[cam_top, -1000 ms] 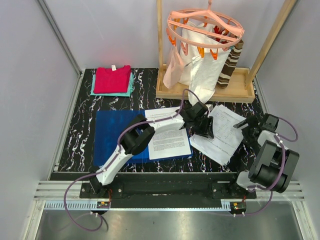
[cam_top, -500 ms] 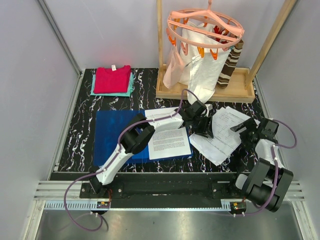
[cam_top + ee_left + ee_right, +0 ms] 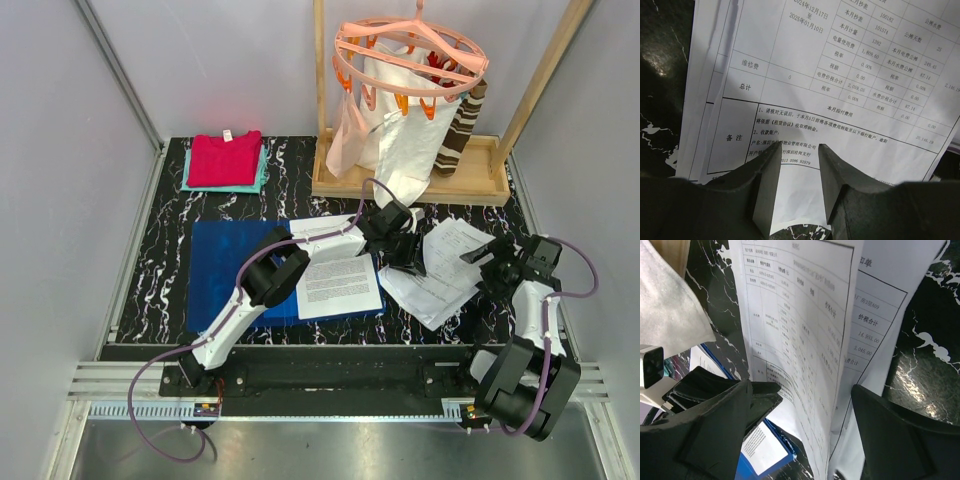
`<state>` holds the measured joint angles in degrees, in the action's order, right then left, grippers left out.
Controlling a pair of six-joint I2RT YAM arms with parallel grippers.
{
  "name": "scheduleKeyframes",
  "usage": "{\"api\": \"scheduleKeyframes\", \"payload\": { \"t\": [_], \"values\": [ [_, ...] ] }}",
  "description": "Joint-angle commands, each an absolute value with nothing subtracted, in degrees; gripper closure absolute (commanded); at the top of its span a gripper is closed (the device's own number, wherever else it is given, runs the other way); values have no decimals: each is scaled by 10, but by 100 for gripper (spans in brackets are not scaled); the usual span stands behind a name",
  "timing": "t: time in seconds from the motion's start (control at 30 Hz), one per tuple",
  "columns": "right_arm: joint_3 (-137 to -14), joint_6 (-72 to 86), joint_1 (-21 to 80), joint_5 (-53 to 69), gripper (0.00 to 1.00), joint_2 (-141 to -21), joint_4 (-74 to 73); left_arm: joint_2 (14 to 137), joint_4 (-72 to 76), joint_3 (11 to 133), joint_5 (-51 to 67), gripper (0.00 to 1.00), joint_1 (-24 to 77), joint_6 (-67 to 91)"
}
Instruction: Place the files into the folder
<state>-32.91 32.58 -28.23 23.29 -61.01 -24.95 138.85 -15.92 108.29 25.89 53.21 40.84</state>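
Top external view: glossy royal-blue plastic folder (image 3: 230,275) lay flat left of worktop centre, one white printed sheet (image 3: 338,280) already on its right part. Left gripper (image 3: 405,255), jaws partly apart, sat over loose white printed files (image 3: 445,275) right of folder, not yet moved in. Right gripper (image 3: 487,252) gaped wide at stack's right edge. Black marbled worktop (image 3: 160,280); folded red cloth (image 3: 225,158) at far-left corner; grey walls (image 3: 230,60).
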Motion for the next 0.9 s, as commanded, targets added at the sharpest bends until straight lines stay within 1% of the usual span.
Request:
{"api": "scheduleKeyframes", "payload": {
  "t": [0.0, 0.13, 0.27, 0.3, 0.33, 0.43, 0.53, 0.67, 0.73, 0.83, 0.87],
  "values": [
    [-357, 311, -280, 239, 11, -600, -271, 1419, -177, 1084, 243, 58, 531, 399],
    [-360, 311, -280, 238, 19, -594, -279, 1419, -177, 1084, 243, 59, 531, 399],
    [-364, 309, -280, 229, 21, -592, -284, 1418, -175, 1084, 245, 59, 531, 401],
    [-366, 308, -280, 226, 22, -592, -283, 1419, -174, 1084, 244, 59, 531, 401],
    [-368, 307, -280, 222, 27, -596, -289, 1419, -174, 1084, 246, 59, 531, 402],
    [-372, 307, -280, 207, 29, -591, -293, 1418, -175, 1083, 246, 60, 532, 400],
    [-380, 301, -280, 182, 33, -586, -293, 1417, -174, 1083, 248, 60, 532, 400],
    [-390, 293, -280, 176, 41, -599, -292, 1418, -171, 1083, 250, 61, 533, 401],
    [-391, 290, -280, 176, 42, -606, -289, 1417, -171, 1083, 251, 61, 533, 400],
    [-384, 294, -280, 183, 47, -615, -272, 1416, -171, 1083, 252, 61, 533, 400],
    [-381, 294, -280, 182, 47, -620, -270, 1417, -169, 1084, 253, 61, 533, 401]
  ]
}}
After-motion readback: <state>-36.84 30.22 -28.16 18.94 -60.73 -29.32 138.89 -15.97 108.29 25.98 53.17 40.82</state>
